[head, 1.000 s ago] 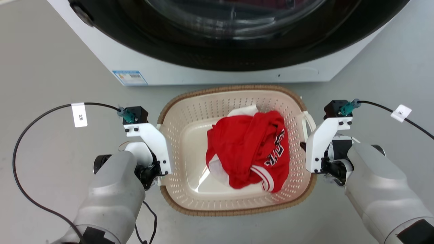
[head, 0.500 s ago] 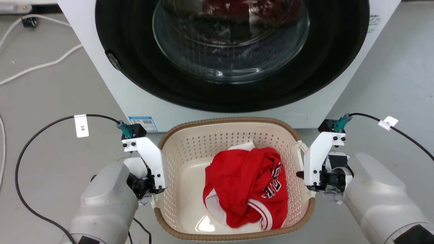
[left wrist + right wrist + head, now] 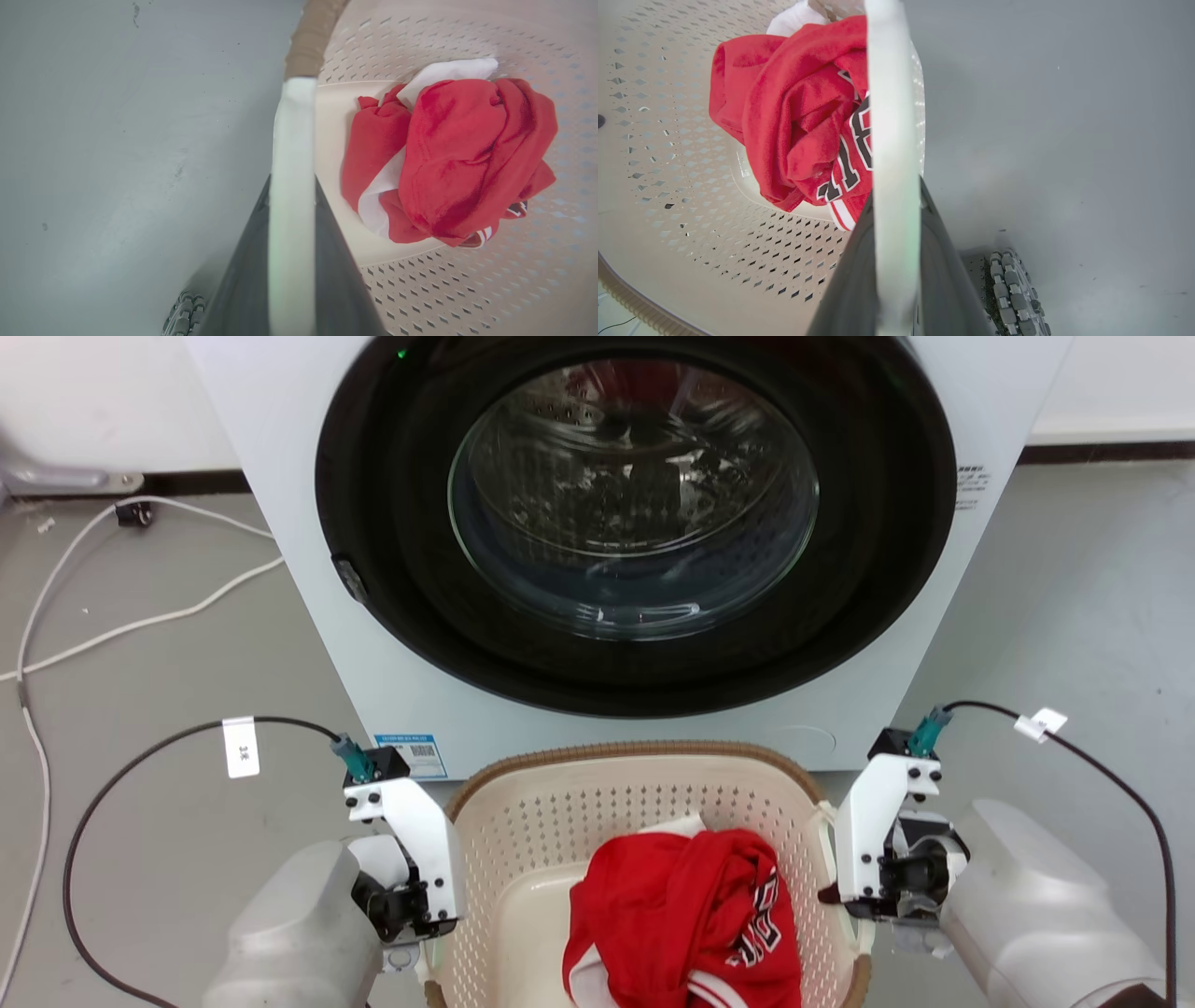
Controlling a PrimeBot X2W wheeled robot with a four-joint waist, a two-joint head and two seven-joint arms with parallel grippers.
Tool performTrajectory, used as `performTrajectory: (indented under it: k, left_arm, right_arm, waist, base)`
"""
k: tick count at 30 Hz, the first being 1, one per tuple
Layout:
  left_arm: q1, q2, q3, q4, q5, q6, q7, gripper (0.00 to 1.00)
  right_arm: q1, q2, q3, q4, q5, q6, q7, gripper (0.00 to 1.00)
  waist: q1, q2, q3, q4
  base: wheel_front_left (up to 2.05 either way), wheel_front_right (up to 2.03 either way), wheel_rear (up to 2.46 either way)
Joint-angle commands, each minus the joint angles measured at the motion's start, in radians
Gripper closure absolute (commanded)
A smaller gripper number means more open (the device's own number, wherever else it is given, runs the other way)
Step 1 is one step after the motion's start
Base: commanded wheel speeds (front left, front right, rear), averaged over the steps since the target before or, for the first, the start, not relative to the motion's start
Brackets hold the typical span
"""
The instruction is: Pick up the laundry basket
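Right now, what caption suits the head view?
Left gripper and right gripper grip the laundry basket before a washer.

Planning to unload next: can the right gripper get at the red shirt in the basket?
Probably not yet. The right gripper is shut on the basket's handle, so it isn't free, though the shirt lies uncovered close beside it.

The washer (image 3: 635,523) stands just behind the laundry basket (image 3: 560,812), so I get no passage on the far side. Bare floor (image 3: 1074,616) lies open on both flanks, apart from 2 white cables (image 3: 154,619) far left.
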Motion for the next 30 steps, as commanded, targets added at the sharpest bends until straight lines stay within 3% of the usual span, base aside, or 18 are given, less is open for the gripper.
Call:
performTrajectory:
  k: [1, 30]
  left_arm:
    - [0.019, 0.005, -0.005, -0.003, -0.010, 0.000, -0.007, 1.00]
    - [0.045, -0.001, -0.068, -0.011, -0.078, 0.000, -0.021, 1.00]
  right_arm:
    - [0.021, 0.008, -0.010, 0.001, 0.007, 0.004, 0.016, 1.00]
    - [0.066, 0.030, -0.094, 0.002, -0.069, 0.004, 0.021, 1.00]
  waist:
    - [0.0002, 0.0000, -0.024, 0.001]
    - [0.0002, 0.0000, -0.032, -0.003]
  base:
    - [0.00, 0.00, 0.00]
    - [0.00, 0.00, 0.00]
